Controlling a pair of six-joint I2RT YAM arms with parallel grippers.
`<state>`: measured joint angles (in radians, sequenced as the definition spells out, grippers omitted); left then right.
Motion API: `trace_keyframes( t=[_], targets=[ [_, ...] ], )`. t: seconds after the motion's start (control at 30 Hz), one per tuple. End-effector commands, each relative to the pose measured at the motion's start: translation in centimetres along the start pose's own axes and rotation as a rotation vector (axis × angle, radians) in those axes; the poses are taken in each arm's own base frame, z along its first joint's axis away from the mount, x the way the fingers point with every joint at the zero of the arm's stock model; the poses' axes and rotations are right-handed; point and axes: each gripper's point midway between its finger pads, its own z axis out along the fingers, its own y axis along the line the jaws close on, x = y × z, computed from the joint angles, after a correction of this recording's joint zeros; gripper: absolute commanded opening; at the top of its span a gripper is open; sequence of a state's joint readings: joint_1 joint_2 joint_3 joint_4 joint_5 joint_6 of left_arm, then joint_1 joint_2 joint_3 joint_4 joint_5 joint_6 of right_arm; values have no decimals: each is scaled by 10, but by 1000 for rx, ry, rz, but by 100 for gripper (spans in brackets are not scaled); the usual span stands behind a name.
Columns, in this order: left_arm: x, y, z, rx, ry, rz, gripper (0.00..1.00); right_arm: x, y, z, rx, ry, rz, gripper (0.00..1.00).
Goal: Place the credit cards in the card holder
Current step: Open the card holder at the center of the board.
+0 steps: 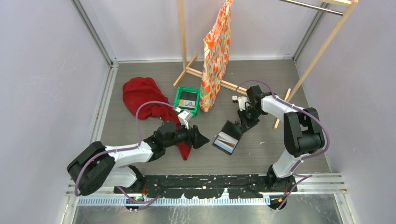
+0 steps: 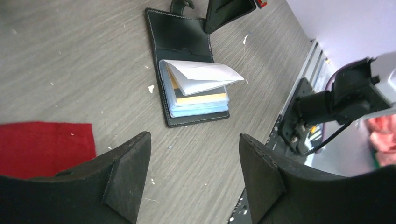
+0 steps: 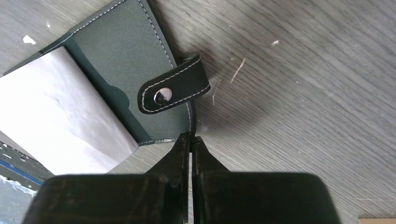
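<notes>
The black card holder (image 1: 228,136) lies open on the table, its pale sleeves fanned up. In the left wrist view the card holder (image 2: 180,39) shows an orange-yellow credit card (image 2: 201,99) among the blue-grey sleeves, under a lifted white flap (image 2: 205,74). My right gripper (image 1: 243,125) is shut on the holder's edge, next to the snap tab (image 3: 173,91); its closed tips (image 3: 191,138) pinch the rim of the holder (image 3: 126,51). My left gripper (image 1: 203,139) is open and empty, a little left of the holder, its fingertips (image 2: 135,158) above bare table. A whitish card with dark marks (image 1: 188,101) lies in the green tray.
The green tray (image 1: 179,97) stands behind the left gripper. A red cloth (image 1: 142,95) lies at the left and shows in the left wrist view (image 2: 42,144). A wooden rack (image 1: 187,70) with a hanging orange patterned bag (image 1: 216,56) stands at the back.
</notes>
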<state>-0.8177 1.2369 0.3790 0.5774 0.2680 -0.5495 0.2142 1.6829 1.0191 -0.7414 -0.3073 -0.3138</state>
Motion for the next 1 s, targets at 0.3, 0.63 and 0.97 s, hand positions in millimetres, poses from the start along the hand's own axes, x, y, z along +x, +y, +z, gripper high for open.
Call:
trace_keyframes(
  t=[0.3,0.63,0.97],
  targets=[
    [12,-52,76,106,5,-358,24,3,-1,1,0,80,46,5],
    [54,-47,111,80,84,-440,10,3,1,1,-18,83,42,5],
    [37,-39,135,17,40,-411,16,3,11,-2,-67,79,21,6]
  ],
)
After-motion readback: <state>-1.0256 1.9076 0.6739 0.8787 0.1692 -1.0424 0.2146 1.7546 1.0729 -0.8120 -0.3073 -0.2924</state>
